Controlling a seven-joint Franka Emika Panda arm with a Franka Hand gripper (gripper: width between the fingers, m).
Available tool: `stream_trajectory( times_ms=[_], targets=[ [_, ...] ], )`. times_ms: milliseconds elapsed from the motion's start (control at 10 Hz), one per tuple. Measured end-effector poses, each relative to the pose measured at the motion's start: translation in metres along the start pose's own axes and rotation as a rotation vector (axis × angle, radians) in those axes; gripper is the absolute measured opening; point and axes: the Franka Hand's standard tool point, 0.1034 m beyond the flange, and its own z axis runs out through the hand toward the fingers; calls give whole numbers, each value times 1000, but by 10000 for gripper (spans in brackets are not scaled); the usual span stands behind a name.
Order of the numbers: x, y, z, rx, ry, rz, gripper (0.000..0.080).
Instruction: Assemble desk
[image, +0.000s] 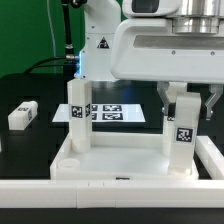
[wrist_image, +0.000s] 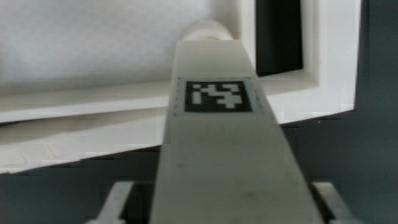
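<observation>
The white desk top (image: 60, 165), a tray with a raised rim, lies at the front. Three tagged white legs stand upright on it, one on the exterior view's left (image: 78, 112) and two on its right (image: 183, 128). My gripper (image: 189, 97) hangs over the front right leg with a finger on each side of its upper end. In the wrist view that leg (wrist_image: 219, 130) runs from between my fingers (wrist_image: 125, 200) toward the desk top (wrist_image: 107, 95). The gripper (wrist_image: 221, 198) is closed on the leg.
A loose white leg (image: 22, 115) lies on the black table at the exterior view's left. The marker board (image: 112, 113) lies flat behind the desk top, between the standing legs. The arm's base (image: 100, 40) rises behind it.
</observation>
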Motion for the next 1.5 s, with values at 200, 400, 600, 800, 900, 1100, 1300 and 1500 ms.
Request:
stream_trajectory(
  times_ms=[200,400,600,800,900,1100,1300,1500],
  targets=[
    [1,-1,1,2,-1,192,290],
    [4,-2,2,-14,-29,409,290],
    [3,1,2,-40,-65,682,290],
    [-1,0,3,-69,-70,912,292],
    [-2,-3,2,-84,-64,977,294],
    [-6,-12,2,-91,-58,1113,294],
    [-9,-15,1,-100,-49,1247,294],
    [-12,-17,1,-117,-44,1413,294]
  ],
)
